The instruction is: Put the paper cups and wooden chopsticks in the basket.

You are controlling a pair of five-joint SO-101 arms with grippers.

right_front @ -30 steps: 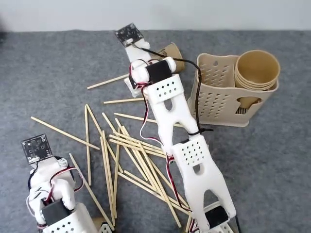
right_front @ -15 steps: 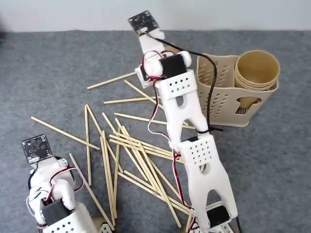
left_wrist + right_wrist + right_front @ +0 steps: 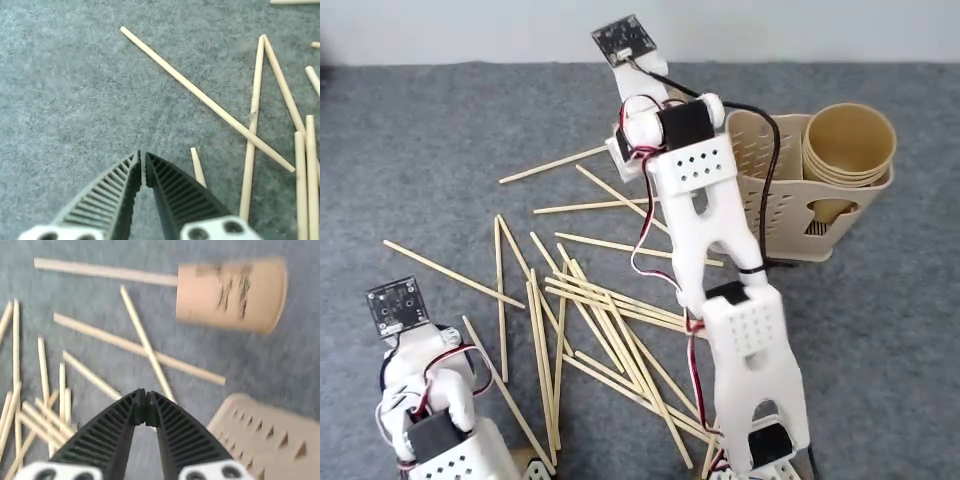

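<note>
Tan paper cup (image 3: 230, 292) lies on its side among scattered chopsticks (image 3: 135, 347), near the basket (image 3: 790, 215) of stacked cups (image 3: 848, 140). Left hand (image 3: 142, 167) and right hand (image 3: 146, 407): closed, empty.

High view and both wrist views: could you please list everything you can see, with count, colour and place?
table cover: one, grey, under everything.
basket: one, beige, perforated, far right side of the table.
stacked paper cups: several nested, tan, upright in the basket; exact count unclear.
loose paper cup: one, tan, on its side on the cover near the basket.
chopsticks: many, pale wood, scattered and crossing over the middle.
left arm: white, near left corner; left end effector black, shut.
right arm: white, stretched beside the basket; right end effector black, shut.
</note>
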